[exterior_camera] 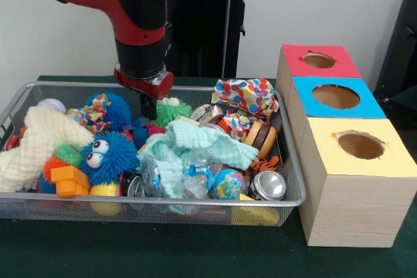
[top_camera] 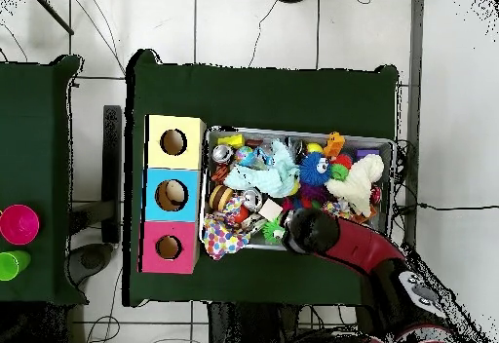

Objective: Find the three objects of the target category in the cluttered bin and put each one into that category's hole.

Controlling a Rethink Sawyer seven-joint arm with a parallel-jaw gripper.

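- At the left of the front view, the wire bin (exterior_camera: 13, 105) is packed: a cream cloth (exterior_camera: 36, 144) lies over the left end, with a blue googly-eyed furry toy (exterior_camera: 107, 155) and an orange block (exterior_camera: 70, 180) just right of it.
- The pincer (exterior_camera: 148, 105) hangs just left of centre, low over the back of the bin beside a green furry toy (exterior_camera: 172, 110). Its tips are dark and partly buried among toys, so I cannot tell how far apart they stand or whether they have hold of anything.
- At centre, a mint cloth (exterior_camera: 195, 148) covers much of the pile. My judgement is that shifting it aside first would reveal hidden items.
- Which category is wanted is not stated; a metal can (exterior_camera: 268, 185) lies at the bin's lower right.
- On the right, three holes wait on the surface: red box (exterior_camera: 293, 63), blue box (exterior_camera: 306, 99), yellow box (exterior_camera: 326, 154). Lift any pick well clear of the rim before carrying it across.
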